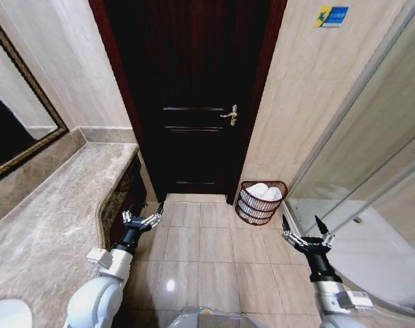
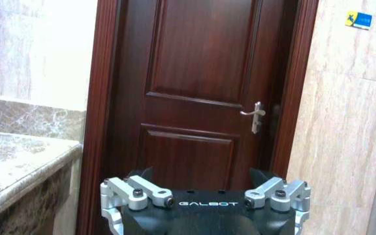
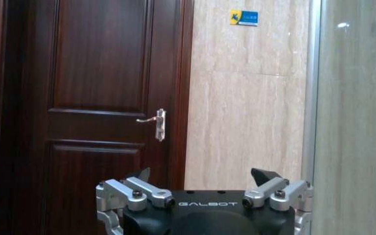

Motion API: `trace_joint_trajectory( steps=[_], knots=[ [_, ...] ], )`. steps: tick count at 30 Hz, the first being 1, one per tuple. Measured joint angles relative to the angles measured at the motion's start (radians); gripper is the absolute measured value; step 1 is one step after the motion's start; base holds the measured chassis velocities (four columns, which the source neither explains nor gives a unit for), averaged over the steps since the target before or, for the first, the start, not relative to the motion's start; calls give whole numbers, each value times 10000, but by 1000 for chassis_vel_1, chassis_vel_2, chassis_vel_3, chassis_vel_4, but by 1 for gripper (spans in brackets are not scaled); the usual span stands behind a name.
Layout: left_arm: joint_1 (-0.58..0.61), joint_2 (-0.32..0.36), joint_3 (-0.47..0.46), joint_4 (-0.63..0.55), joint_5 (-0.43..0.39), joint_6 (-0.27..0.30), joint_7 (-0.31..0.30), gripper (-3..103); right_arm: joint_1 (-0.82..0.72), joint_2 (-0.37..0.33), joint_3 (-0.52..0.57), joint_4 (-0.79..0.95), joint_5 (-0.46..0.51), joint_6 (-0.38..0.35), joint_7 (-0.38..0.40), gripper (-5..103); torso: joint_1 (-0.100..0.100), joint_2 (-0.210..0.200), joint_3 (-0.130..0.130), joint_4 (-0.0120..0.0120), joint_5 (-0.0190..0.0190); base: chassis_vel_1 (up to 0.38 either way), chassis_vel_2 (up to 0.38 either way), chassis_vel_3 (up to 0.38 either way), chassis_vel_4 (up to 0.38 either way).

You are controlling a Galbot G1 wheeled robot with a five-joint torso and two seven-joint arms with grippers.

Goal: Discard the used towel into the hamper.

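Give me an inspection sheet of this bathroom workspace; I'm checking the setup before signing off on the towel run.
Surface: tiled floor, bare between the two arms.
Job's things: hamper stands on the floor by the wall right of the door, with white towels lying in it.
Clutter: nothing seen on the floor; a white object sits at the near edge of the marble counter.
Grippers: left gripper open and empty, beside the counter; right gripper open and empty, near the shower glass.
Cables: nothing seen.
Surroundings: dark wooden door shut, handle on its right; mirror above the counter; blue sticker on the wall.
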Motion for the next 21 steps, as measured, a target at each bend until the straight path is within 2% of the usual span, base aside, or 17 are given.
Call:
trace_joint_trajectory(
  steps=[21],
  knots=[
    [0,0,0,0,0,0,0,99,0,0,0,0,0,0,0,100,0,-2,0,0,0,0,0,0,0]
  ],
)
